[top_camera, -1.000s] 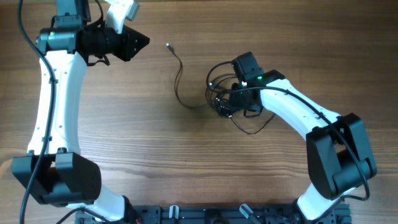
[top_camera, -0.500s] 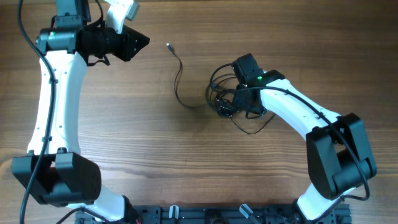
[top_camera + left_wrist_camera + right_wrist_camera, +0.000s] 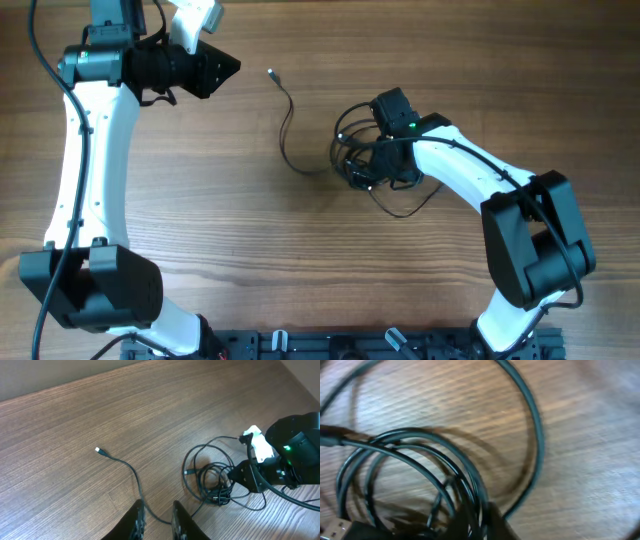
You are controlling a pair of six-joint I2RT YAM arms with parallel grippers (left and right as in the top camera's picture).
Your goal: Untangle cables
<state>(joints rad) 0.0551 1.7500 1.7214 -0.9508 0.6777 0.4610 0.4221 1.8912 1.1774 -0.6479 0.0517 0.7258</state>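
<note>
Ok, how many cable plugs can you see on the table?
2. The free plug ends the strand stretched out away from the tangle. The second plug sits at the tangle's edge. Others may be hidden inside it.

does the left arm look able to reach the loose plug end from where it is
Probably yes: the left gripper hangs nearly shut beside the plug with nothing between them, and the right gripper looks shut on the tangle, well away.
</note>
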